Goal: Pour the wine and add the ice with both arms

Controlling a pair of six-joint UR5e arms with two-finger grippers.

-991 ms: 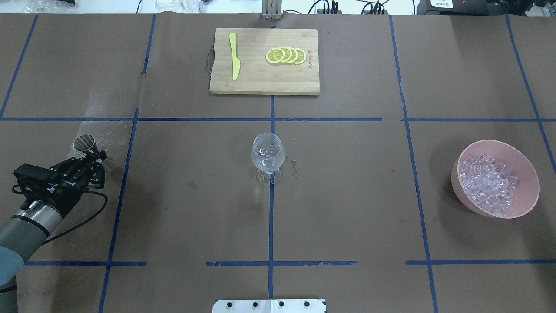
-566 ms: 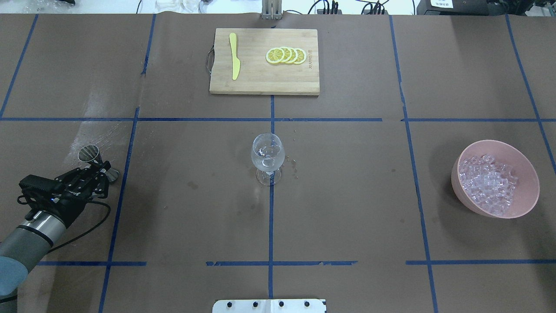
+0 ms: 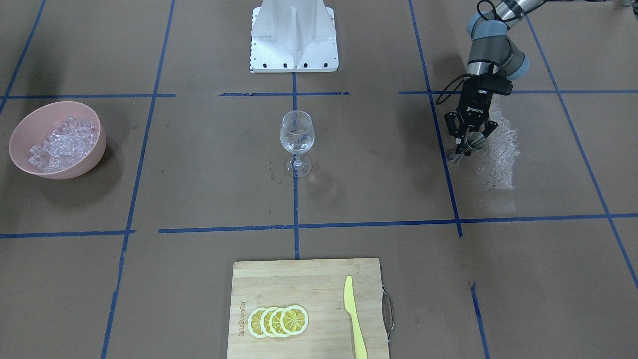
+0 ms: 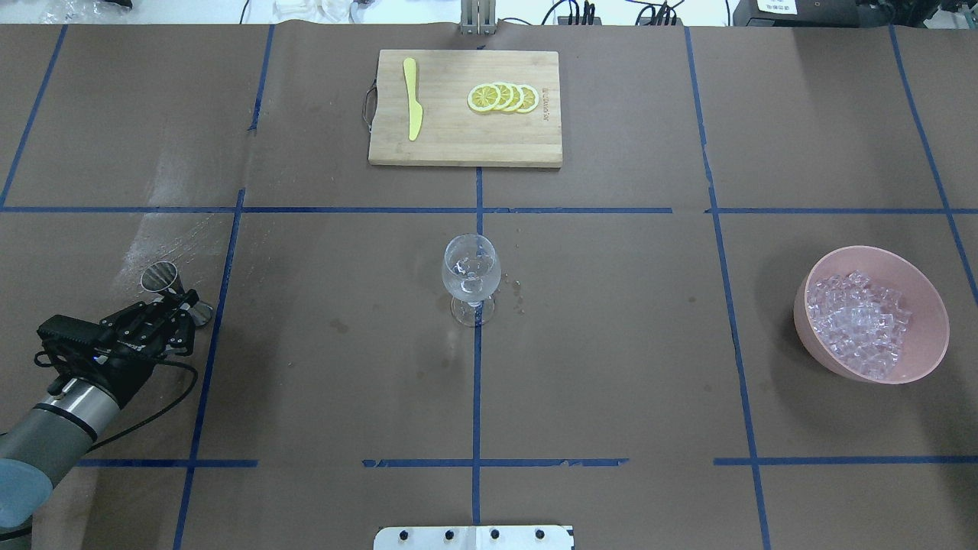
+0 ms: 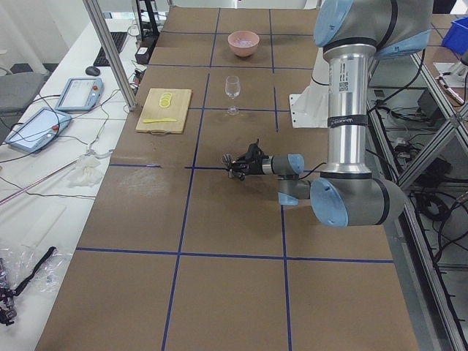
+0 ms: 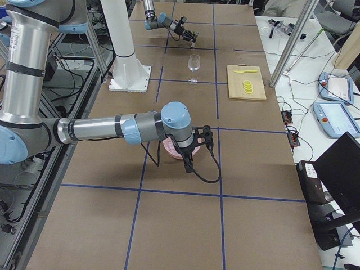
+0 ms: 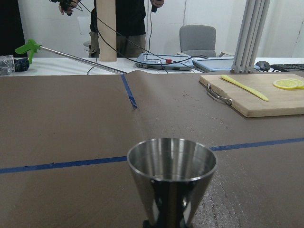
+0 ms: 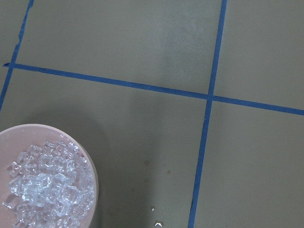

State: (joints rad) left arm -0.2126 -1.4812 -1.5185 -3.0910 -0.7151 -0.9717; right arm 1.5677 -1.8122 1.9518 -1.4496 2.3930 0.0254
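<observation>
Wine [image 4: 470, 289]: little, in glass [image 4: 471, 263] at table centre, well apart from left gripper [image 3: 471, 143], which clamps jigger [image 7: 172, 175]. Ice [image 4: 859, 321] heaped in bowl [image 4: 921, 365] under right gripper [image 6: 198, 140]; gripper open. One glass, one bowl, one jigger, four lemon slices [image 4: 504, 98].

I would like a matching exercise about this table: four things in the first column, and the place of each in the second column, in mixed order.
Things:
1. wine glass
2. ice
3. yellow knife
4. steel jigger

Places:
A. between the jaws of the left gripper
B. in the pink bowl
C. on a blue tape line, mid-table
D. on the cutting board

Pairs: 1-C, 2-B, 3-D, 4-A.
</observation>
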